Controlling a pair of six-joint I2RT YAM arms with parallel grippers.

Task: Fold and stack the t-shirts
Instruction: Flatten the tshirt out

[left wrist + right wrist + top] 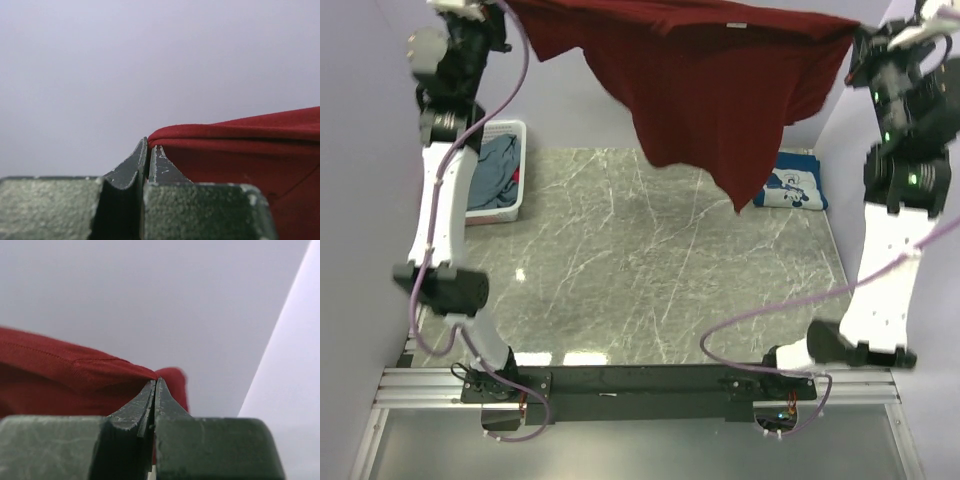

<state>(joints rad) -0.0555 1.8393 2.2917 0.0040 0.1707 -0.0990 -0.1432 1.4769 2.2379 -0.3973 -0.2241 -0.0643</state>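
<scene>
The maroon t-shirt [710, 80] hangs spread in the air high above the table, stretched between both arms at the top of the top view. My left gripper [498, 8] is shut on its left corner; in the left wrist view the gripper [150, 144] pinches the red cloth [250, 145]. My right gripper [860, 35] is shut on its right corner; in the right wrist view the gripper [155, 382] clamps the red cloth [60, 380]. A folded navy t-shirt with a white print [792, 186] lies at the table's far right. Grey-blue and pink cloth [495, 170] lies in the basket.
A white lattice basket [517, 135] stands at the table's far left. The grey marble tabletop [650, 280] lies below the hanging shirt. Pale walls stand left, right and behind. Purple cables hang along both arms.
</scene>
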